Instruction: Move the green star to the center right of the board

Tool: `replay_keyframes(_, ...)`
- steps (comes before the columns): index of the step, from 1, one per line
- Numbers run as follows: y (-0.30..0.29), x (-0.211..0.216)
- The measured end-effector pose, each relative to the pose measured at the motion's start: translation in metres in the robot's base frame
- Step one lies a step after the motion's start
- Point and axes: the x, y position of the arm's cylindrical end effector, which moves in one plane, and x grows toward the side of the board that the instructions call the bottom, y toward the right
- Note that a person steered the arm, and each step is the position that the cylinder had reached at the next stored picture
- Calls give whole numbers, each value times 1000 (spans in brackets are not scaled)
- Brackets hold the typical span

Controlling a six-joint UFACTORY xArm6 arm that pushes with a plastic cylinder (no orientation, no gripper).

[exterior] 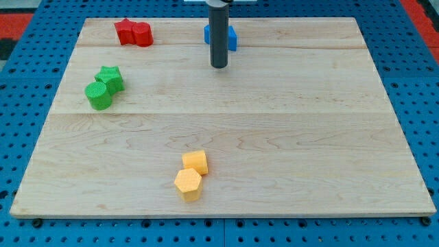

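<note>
Wooden board (274,137) on a blue pegboard (20,123) fills the view. No gripper on this arm, just a dark rod holding nothing; my tip (219,66) sits on the board near the view's top, a little left of centre. Blue block (230,38) is right behind the rod, partly hidden, shape unclear; can't tell if they touch. Green star (110,77) is at the view's left, upper half, well apart from my tip. Green cylinder (98,95) touches it on the lower left. Two red blocks (134,33) sit together at the top left, shapes unclear. Yellow cube (195,162) and yellow hexagon (188,184) touch each other near the bottom, left of centre.
</note>
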Motion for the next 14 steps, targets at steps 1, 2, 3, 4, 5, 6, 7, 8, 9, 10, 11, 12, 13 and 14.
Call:
replay_keyframes(1, -12, 31)
replay_keyframes(2, -79, 79)
replay_keyframes(3, -119, 124)
replay_keyframes(4, -140, 123)
replay_keyframes(5, -164, 91)
replay_keyframes(6, -164, 109)
replay_keyframes(7, -167, 116)
replay_keyframes(8, -218, 117)
replay_keyframes(9, -241, 92)
replay_keyframes(10, -243, 73)
replay_keyframes(11, -240, 67)
replay_keyframes(12, -245, 40)
replay_keyframes(13, -232, 37)
replay_keyframes(14, -190, 37)
